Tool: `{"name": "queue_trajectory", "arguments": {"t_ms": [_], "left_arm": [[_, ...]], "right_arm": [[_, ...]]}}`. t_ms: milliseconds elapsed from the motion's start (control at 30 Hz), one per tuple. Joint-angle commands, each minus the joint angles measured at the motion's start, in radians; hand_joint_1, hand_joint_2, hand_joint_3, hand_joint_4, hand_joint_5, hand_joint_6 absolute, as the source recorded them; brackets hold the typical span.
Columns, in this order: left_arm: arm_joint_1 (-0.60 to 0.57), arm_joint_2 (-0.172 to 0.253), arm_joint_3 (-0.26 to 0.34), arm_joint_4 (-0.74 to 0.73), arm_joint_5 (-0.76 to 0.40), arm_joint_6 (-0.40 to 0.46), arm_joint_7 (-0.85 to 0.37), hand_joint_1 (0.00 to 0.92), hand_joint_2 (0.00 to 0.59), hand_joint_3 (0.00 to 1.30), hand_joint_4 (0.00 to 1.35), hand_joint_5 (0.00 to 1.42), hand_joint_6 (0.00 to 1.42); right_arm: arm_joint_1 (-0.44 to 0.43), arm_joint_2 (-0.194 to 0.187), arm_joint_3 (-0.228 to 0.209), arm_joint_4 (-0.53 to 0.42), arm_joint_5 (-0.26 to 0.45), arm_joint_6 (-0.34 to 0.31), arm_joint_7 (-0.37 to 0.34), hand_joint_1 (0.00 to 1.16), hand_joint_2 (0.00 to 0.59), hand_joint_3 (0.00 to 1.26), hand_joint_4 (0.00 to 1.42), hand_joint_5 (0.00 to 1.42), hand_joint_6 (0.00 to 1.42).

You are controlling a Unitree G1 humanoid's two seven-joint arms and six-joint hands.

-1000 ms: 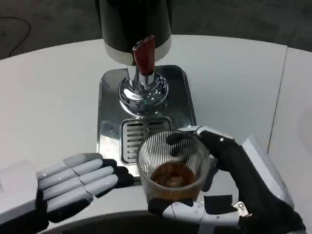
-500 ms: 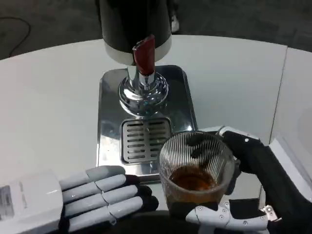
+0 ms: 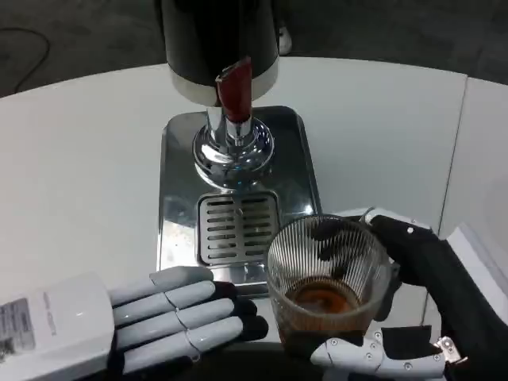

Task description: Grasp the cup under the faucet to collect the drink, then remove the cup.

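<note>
1. Now the cup (image 3: 328, 279), a ribbed clear glass with brown drink in its bottom, sits lower and further right in the picture than half a second ago, off the drain grate (image 3: 236, 225) and past the front right corner of the metal tray (image 3: 178, 171).
2. The right hand (image 3: 401, 317) grasps the cup: dark fingers (image 3: 413, 246) wrap its far right side, and a white and black thumb lies across its base at the front.
3. The left hand (image 3: 171, 319) has slid right and slightly down since the earlier frame; it is released, fingers stretched out side by side and holding nothing, with its fingertips (image 3: 246, 327) just beside the cup's lower left side.
4. The faucet (image 3: 234, 89), with its red handle and chrome base, stands at the back of the tray under the black dispenser (image 3: 218, 36), unmoved.
5. The desk (image 3: 79, 159) is white with a curved far edge; a seam runs down its right part.
6. Behind the desk lies dark grey floor (image 3: 397, 28), with a thin cable at the upper left.
</note>
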State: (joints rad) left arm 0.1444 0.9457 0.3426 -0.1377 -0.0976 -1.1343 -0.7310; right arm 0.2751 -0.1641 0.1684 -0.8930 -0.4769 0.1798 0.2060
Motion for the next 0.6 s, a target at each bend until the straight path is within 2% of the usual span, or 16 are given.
{"name": "queue_trajectory", "arguments": {"t_ms": [33,600], "left_arm": [[-0.012,0.016,-0.005,-0.006,0.020,0.013,0.020,0.000,0.105,0.00,0.00,0.00,0.00],[-0.013,0.035,0.006,-0.029,0.014,0.036,0.025,0.000,0.104,0.00,0.00,0.00,0.00]], "right_arm": [[-0.001,0.008,-0.009,-0.032,0.022,-0.004,-0.002,0.92,0.113,0.76,0.80,1.01,1.01],[-0.009,0.010,-0.019,-0.014,0.035,-0.010,-0.006,0.92,0.113,0.76,0.80,1.01,1.01]]}}
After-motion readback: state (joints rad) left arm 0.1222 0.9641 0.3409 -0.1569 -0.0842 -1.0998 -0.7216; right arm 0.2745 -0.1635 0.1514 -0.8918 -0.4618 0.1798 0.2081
